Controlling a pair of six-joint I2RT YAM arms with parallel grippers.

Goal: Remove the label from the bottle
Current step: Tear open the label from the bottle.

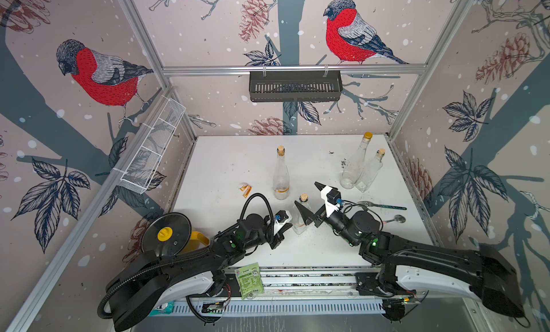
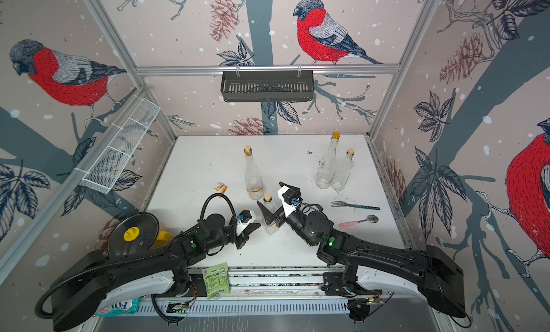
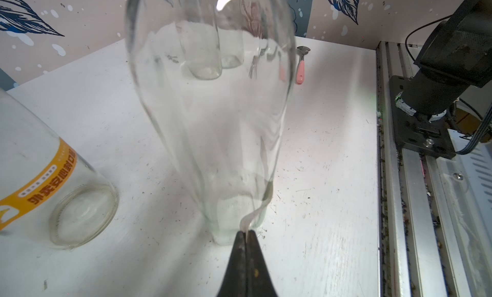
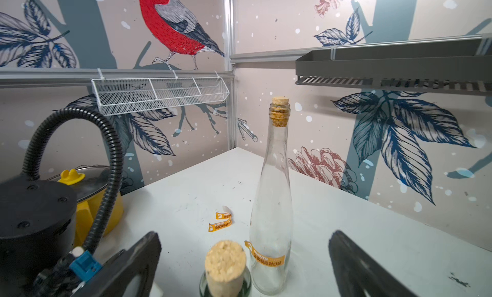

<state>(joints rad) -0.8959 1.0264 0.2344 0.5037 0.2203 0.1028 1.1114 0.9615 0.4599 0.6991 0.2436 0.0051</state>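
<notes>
A small clear corked bottle (image 1: 300, 218) (image 2: 269, 215) stands near the table's front middle. It fills the left wrist view (image 3: 213, 122). A pale strip of its label (image 3: 257, 209) curls off the base. My left gripper (image 3: 247, 233) (image 1: 286, 226) (image 2: 255, 225) is shut on the strip's end, low beside the bottle. My right gripper (image 1: 312, 199) (image 2: 275, 199) (image 4: 246, 266) is open. Its fingers stand wide apart on either side of the cork (image 4: 225, 259) without touching it.
A tall corked bottle (image 1: 281, 178) (image 4: 274, 197) with an orange label (image 4: 267, 257) stands just behind. Peeled label scraps (image 1: 245, 190) lie to its left. Two bottles (image 1: 361, 166) stand at the back right, with a fork (image 1: 382, 206) and a spoon (image 1: 395, 219) at the right. A lidded pot stands at the front left.
</notes>
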